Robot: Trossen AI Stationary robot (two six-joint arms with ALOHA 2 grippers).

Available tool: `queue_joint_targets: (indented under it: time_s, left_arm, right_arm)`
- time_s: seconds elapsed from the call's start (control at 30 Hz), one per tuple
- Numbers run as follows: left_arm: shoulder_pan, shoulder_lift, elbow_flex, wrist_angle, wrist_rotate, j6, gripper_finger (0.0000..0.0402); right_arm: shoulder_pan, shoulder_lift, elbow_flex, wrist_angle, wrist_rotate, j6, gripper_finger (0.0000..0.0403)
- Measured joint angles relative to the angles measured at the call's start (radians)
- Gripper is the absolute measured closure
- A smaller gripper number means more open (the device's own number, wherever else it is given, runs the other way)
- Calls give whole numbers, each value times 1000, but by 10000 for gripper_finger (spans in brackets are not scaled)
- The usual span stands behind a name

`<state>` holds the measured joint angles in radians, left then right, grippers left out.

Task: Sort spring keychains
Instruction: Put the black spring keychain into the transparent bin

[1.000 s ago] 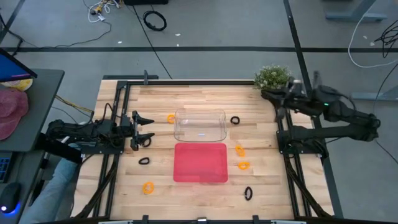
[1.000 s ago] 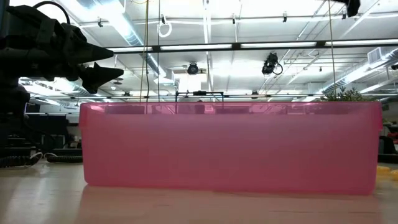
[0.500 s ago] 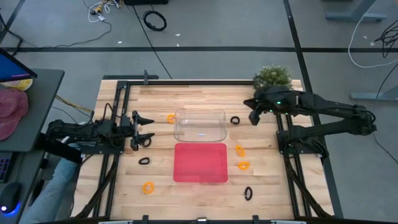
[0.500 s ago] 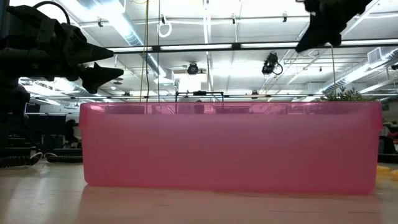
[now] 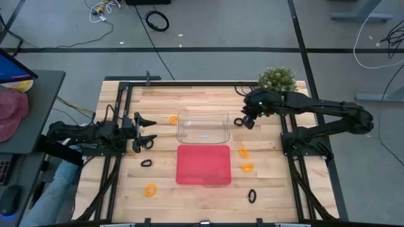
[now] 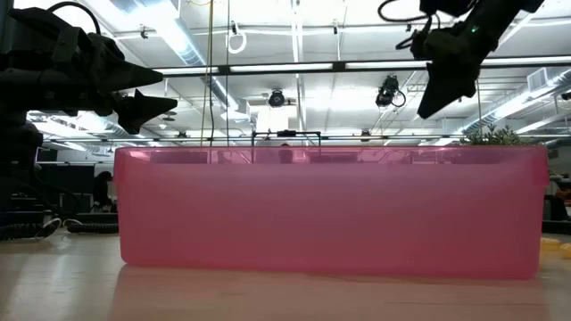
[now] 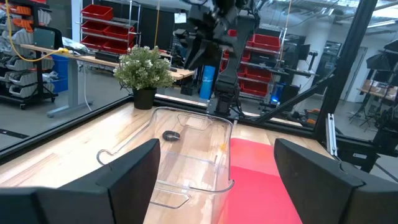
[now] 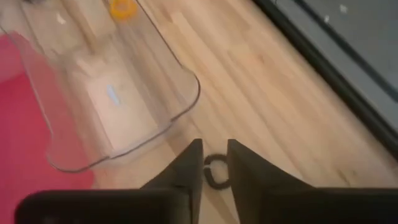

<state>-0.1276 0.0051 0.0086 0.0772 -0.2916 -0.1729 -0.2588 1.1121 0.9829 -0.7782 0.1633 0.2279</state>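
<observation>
Black keychain (image 5: 238, 122) lies right of centre in the high view, directly beneath the right gripper (image 5: 247, 121).
Right gripper fingers (image 8: 186, 167) stand slightly apart, hovering well above the keychain, beside the clear tray (image 5: 202, 127). Left gripper (image 5: 149, 130) waits at left of frame, jaws wide apart, empty. Other orange and black keychains lie scattered around the red tray (image 5: 203, 164).
</observation>
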Motion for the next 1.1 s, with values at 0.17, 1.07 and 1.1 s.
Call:
queue_joint_targets:
  time_s: [0.17, 1.07, 1.1]
  left_arm:
    - [0, 0, 0, 0, 0, 0, 81]
    - [0, 0, 0, 0, 0, 0, 81]
    - [0, 0, 0, 0, 0, 0, 81]
  right_arm:
    - [-31, 74, 0, -1, -6, 0, 249]
    - [-165, 365, -324, 419, -66, -25, 185]
    - [-164, 379, -325, 423, -59, -23, 187]
